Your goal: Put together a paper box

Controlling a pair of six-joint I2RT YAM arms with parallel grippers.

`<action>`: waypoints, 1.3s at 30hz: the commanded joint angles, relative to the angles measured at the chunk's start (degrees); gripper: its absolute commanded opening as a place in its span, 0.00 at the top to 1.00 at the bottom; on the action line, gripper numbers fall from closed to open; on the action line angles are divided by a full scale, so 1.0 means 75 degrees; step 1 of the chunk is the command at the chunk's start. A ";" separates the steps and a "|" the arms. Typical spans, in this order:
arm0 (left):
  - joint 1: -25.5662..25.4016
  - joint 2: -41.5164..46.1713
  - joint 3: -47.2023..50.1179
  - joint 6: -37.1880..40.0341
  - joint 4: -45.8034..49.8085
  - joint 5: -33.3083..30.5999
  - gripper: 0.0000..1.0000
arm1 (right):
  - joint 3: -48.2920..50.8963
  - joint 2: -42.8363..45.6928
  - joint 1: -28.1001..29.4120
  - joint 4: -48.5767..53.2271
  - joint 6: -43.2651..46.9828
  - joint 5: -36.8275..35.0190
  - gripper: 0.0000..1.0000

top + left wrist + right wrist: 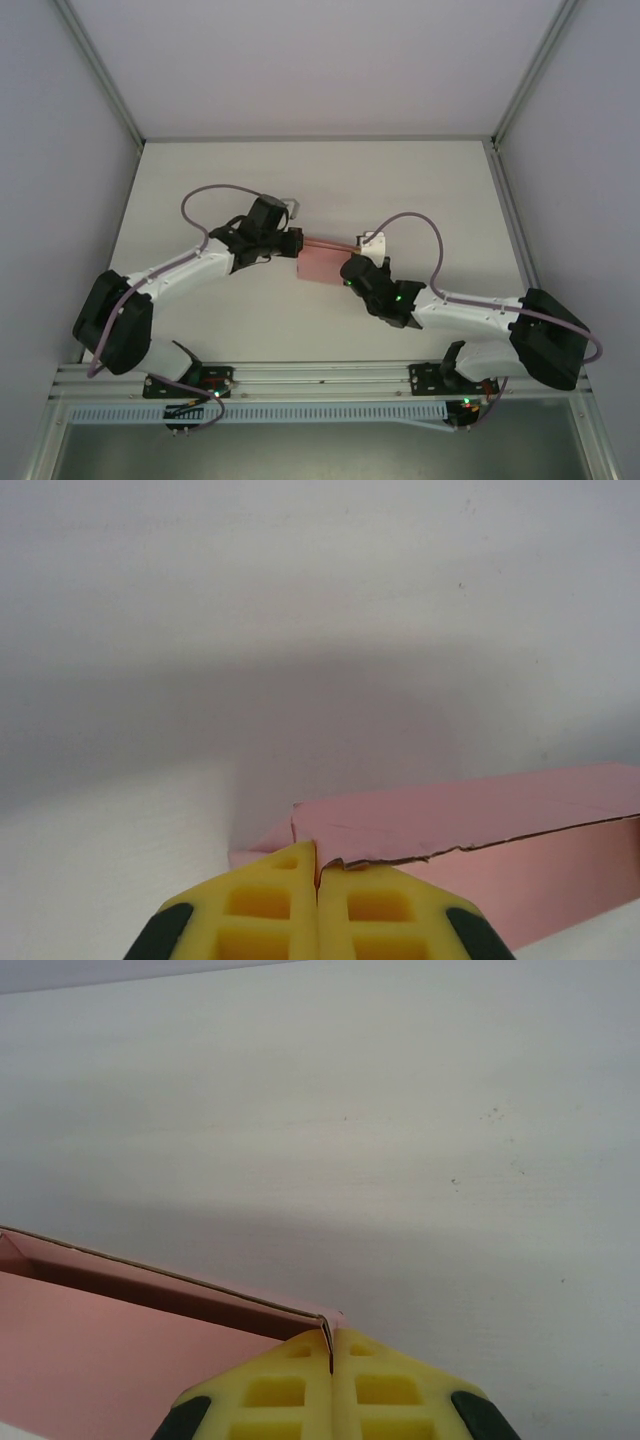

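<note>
Currently left gripper (298, 243) and right gripper (347, 269) pinch opposite ends of the paper box (322, 262).

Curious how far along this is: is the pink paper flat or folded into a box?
Folded: the paper box shows faces meeting at creased edges, with a hollow behind one raised wall.

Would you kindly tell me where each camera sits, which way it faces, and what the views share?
Top external: above and behind the bases, looking down on the table; both arms show, left gripper and right gripper meeting at the paper box.
Left wrist: on the left wrist, looking along its yellow fingers, shut on the box's edge.
Right wrist: on the right wrist, looking along its yellow fingers, shut on a box wall.
Shared: all three show the pink box and white table.
</note>
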State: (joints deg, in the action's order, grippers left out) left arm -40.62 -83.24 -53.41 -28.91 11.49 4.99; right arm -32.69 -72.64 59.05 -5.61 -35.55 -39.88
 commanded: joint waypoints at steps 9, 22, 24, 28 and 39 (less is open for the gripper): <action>-0.1508 0.0262 0.2566 0.0812 -0.1165 -0.0786 1.00 | 0.1481 0.0256 0.0266 -0.1327 0.0912 0.0655 0.99; -0.2142 0.1818 0.3559 0.0336 -0.1654 -0.2578 1.00 | 0.1692 0.1373 0.0388 -0.0781 0.0513 0.1132 0.59; -0.2167 0.1979 0.3528 0.0316 -0.1643 -0.2616 1.00 | 0.1695 0.1700 0.0382 -0.0623 0.0469 0.1374 0.46; -0.2210 0.2029 0.3419 0.0274 -0.1580 -0.2801 0.97 | 0.1745 0.2205 0.0377 -0.0118 0.0167 0.1522 0.31; -0.2574 0.1829 0.3151 0.0156 -0.1402 -0.3291 0.98 | 0.1765 0.2862 0.0377 -0.0339 0.0221 0.2047 0.13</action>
State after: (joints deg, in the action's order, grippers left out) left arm -58.81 -67.81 -30.41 -26.65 -8.47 -19.35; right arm -20.10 -52.16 61.78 -6.55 -34.76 -26.63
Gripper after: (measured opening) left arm 0.044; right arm 0.861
